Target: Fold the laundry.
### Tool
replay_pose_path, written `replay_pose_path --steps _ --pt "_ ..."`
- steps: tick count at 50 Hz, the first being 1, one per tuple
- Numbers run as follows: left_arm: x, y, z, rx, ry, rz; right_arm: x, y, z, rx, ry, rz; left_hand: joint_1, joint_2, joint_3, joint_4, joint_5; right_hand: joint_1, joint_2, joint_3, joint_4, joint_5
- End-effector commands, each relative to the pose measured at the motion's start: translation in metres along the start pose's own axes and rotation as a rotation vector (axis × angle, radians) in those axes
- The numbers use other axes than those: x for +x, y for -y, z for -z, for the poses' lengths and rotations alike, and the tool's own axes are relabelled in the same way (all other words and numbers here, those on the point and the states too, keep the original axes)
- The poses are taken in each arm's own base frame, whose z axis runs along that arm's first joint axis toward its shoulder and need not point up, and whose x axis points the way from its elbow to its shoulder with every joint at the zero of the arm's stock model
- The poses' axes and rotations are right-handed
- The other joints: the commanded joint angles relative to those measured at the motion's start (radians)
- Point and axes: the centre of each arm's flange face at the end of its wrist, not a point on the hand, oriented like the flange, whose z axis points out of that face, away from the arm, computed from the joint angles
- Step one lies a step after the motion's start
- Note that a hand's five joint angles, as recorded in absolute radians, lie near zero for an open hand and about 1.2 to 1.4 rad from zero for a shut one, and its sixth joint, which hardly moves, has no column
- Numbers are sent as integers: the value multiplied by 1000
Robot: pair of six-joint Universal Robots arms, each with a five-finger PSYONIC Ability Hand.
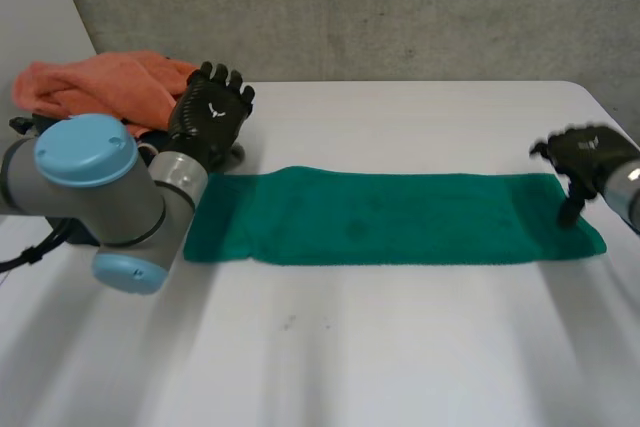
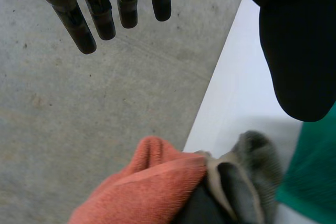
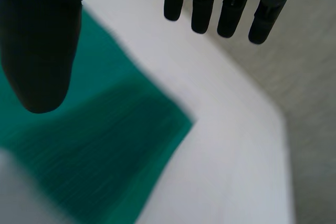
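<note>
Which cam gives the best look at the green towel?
Head view: the green towel lies flat, nearly its whole length visible across the table. Left wrist view catches one end; right wrist view one corner.

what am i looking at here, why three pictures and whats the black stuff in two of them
It is a robot with two arms at a white table, each ending in a black hand. The wide picture is from a camera behind the arms, looking down. The other two are from cameras on the wrists, so the black shapes there are the robot's own fingers. A green towel lies flat in a long strip. The left hand is at one end, beside a pile of orange cloth and grey cloth; the right hand is over the other end. Both hands are open and hold nothing.
</note>
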Motion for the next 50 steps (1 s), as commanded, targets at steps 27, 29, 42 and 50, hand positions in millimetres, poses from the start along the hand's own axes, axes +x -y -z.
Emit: replay_pose_path --steps 27,29,42,50 --pt "-6 9 31 -15 -17 125 99 -69 -14 -92 -455 332 -13 -35 -39 -29 -50 1079 1071 1072 1071 1067" --pt "-7 9 33 -19 -16 127 99 -67 -15 -85 -458 364 -13 -35 -39 -29 -50 1079 1071 1072 1071 1067" --pt "-7 7 43 -37 -25 210 -4 -1 1 197 -162 87 -13 -35 -39 -29 -50 182 175 176 175 170" --pt "-7 10 44 -29 -25 244 23 -39 7 74 -63 -73 -13 -35 -39 -29 -50 128 121 122 121 116"
